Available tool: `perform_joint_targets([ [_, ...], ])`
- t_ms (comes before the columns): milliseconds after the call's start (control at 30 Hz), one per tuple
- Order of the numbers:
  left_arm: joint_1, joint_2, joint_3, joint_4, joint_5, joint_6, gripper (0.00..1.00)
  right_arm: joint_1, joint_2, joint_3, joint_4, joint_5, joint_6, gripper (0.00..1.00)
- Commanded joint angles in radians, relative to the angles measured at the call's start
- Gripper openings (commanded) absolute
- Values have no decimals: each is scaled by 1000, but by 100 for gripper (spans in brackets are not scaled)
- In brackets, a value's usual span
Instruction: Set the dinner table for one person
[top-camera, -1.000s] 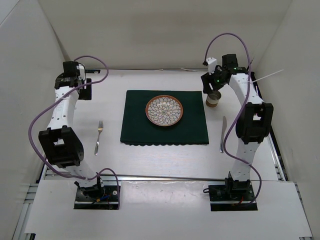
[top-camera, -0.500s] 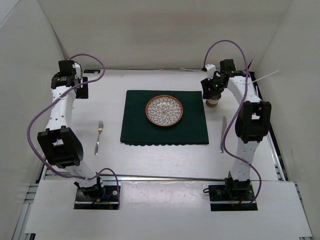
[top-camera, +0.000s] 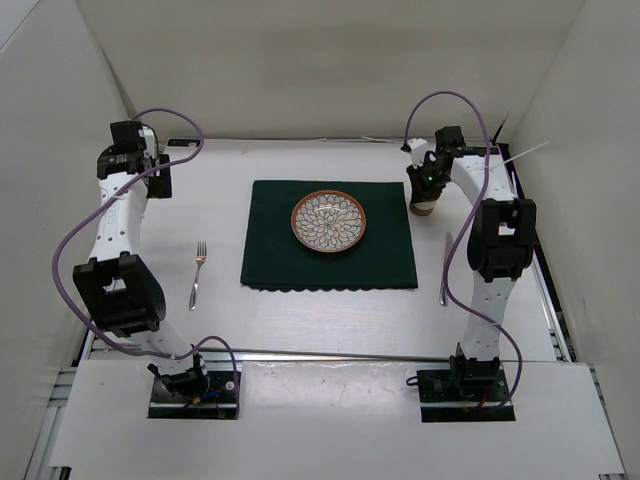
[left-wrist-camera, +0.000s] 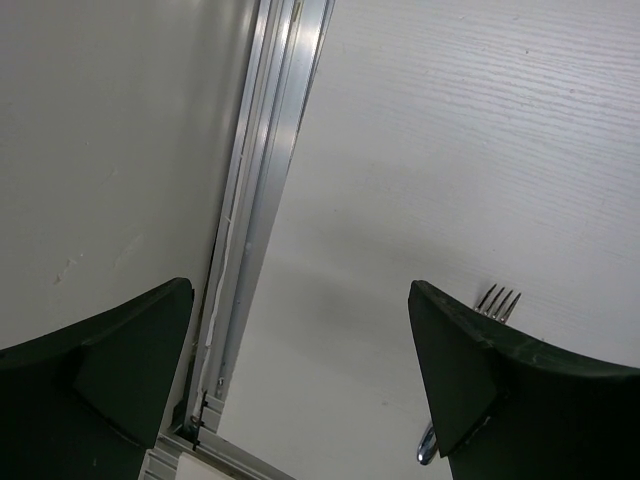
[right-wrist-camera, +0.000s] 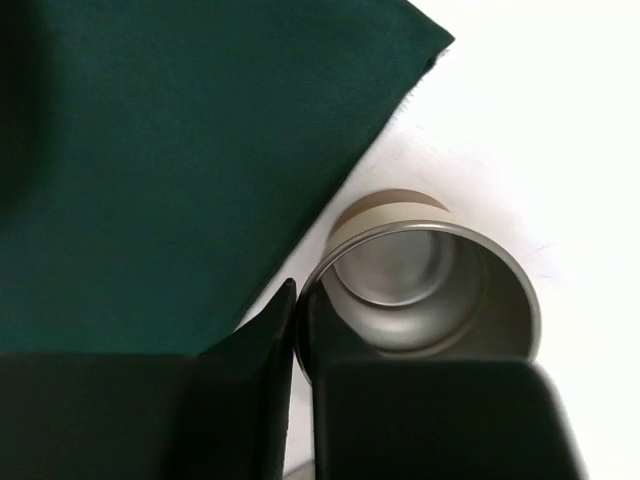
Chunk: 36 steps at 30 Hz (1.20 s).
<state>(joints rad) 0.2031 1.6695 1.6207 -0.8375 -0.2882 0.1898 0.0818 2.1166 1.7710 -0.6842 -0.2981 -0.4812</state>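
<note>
Right gripper (right-wrist-camera: 300, 312) pinches the cup (right-wrist-camera: 432, 268) by its rim beside the placemat (right-wrist-camera: 180, 150); left gripper (left-wrist-camera: 300, 290) gapes wide over the dinner table (left-wrist-camera: 450, 150).

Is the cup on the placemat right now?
No, the cup sits off the placemat, over bare table beside the mat's corner.
</note>
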Motion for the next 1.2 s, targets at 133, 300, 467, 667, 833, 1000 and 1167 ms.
perform_joint_targets([
  [133,4,-42,4,2,23,-29,100,19,9,96,-17,25,1,0],
  [300,4,-42,13,-8,23,-29,100,87,9,191,-29,25,-37,0],
  [467,4,-33,13,-8,23,-29,100,167,9,249,-29,37,-106,0],
  [667,4,-45,4,-8,23,-29,100,231,81,249,-5,68,-160,0],
  [833,22,-80,-24,-8,35,-29,100,231,117,249,14,114,-160,0],
  [1000,32,-91,-44,-8,44,-29,100,231,155,275,34,151,-169,0],
  [1167,32,-91,-44,-8,54,-29,100,222,178,295,34,163,-169,0],
])
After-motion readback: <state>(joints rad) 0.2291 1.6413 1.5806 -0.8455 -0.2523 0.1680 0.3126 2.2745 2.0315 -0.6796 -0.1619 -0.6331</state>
